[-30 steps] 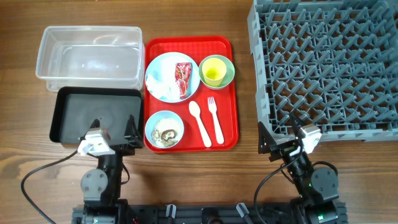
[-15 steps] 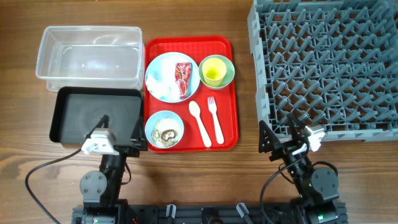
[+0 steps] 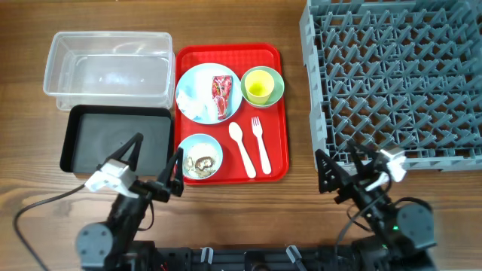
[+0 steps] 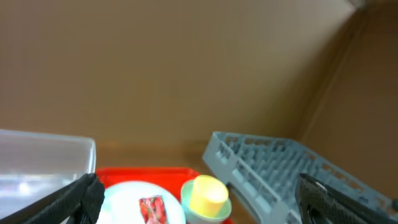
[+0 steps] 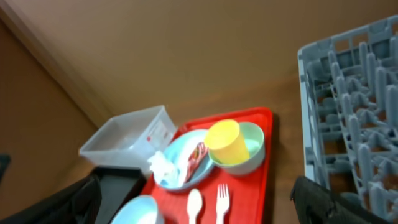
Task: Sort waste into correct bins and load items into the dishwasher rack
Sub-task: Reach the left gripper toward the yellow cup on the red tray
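Swinging up over the last second, the left gripper (image 3: 160, 145) and right gripper (image 3: 336, 153) both hung spread wide and empty (nothing grabbed yet), with the red-and-white wrapper (image 3: 221, 94) lying untouched on the plate (image 3: 197, 81), so sorting was only starting.

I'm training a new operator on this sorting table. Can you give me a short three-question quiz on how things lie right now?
1. True or false: the yellow-green cup stands inside the light green bowl.
2. What does the red-and-white wrapper lie on? A. the black tray. B. the pale blue plate. C. the dishwasher rack.
3. Fill in: the left gripper and the right gripper are both ___.

Key: 1 true; 2 B; 3 open.
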